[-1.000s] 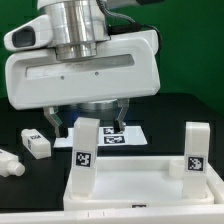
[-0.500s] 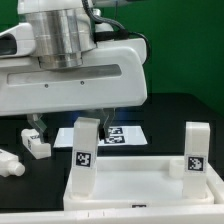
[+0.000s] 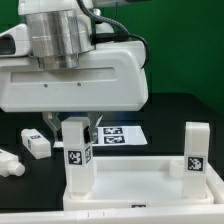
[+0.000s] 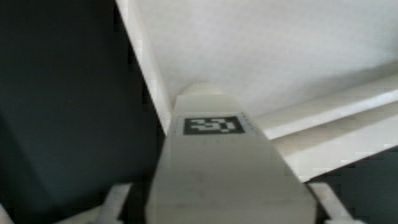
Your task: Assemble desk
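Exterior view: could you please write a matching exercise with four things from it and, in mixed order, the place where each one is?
Things (left and right as the exterior view shows them):
1. left standing leg
2. right standing leg
3. loose leg
4. marker board

Places:
A. flat on the black table, behind the tabletop
B. on its side on the black table, beside the tabletop
C. upright on the tabletop, under the gripper
D. upright on the tabletop, nothing above it

Pairs: 1-C, 2-D, 3-B, 4-A.
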Robot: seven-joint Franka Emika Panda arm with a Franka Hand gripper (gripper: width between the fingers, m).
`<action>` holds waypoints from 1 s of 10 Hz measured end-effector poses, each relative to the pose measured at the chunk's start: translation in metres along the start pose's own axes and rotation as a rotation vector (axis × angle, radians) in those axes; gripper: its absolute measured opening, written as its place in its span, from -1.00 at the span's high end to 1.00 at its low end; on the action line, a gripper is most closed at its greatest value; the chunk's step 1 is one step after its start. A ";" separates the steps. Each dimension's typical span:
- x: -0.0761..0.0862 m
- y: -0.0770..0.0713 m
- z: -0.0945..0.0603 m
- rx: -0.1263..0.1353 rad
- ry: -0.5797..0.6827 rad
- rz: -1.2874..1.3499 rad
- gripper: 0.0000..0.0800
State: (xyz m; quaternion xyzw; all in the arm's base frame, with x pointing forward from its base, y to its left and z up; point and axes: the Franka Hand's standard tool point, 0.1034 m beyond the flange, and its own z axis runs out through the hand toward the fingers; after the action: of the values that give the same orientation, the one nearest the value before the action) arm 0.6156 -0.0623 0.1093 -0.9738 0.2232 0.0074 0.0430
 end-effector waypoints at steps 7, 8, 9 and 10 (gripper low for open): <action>0.011 -0.020 0.003 0.031 0.008 0.951 0.29; 0.011 -0.020 0.003 0.039 0.002 1.023 0.29; 0.011 -0.020 0.003 0.041 0.002 1.116 0.29; 0.011 -0.020 0.003 0.040 0.003 1.090 0.29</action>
State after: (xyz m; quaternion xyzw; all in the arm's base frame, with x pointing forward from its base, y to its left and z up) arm 0.6343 -0.0494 0.1072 -0.7160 0.6958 0.0231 0.0513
